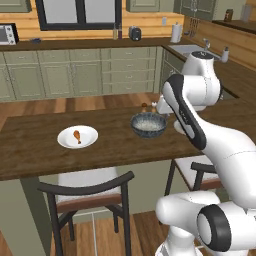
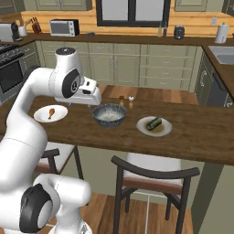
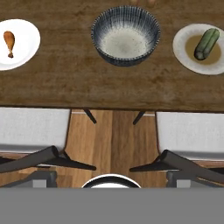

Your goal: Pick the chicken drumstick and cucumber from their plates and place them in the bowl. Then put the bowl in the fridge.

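Drumstick (image 3: 8, 41): small, orange-brown, lying on a white plate (image 3: 26, 48) toward the left end of the wooden counter (image 3: 65, 78). In the hand view its long axis runs roughly from the far edge of the counter toward the near edge, thick meaty end farther away, thin bone end pointing at the near edge. The left base view shows the same drumstick (image 1: 77, 135) slightly angled on its plate (image 1: 87, 140).

Cucumber (image 3: 206, 43): dark green, glossy, lying on a second white plate (image 3: 186, 59) toward the right end of the counter, over a brownish patch in the dish. Its long axis runs diagonally, one end toward the far right, the other toward the near left. In the right base view the cucumber (image 2: 154, 123) lies within the rim of its plate (image 2: 164, 131).

Bowl (image 3: 125, 40): deep, dark ribbed outside, pale speckled inside, upright between the two plates, apart from both, nearer the far edge of the counter. Nothing lies inside it.

Small shakers (image 2: 126, 98): two, just behind the bowl at the far edge.

Chairs (image 1: 85, 192): two dark-framed, pale-cushioned, tucked along the near edge.

Gripper (image 2: 93, 97): held above the near edge, level with the bowl, touching nothing. Fingers are not clearly seen; cannot tell how wide the jaws stand.
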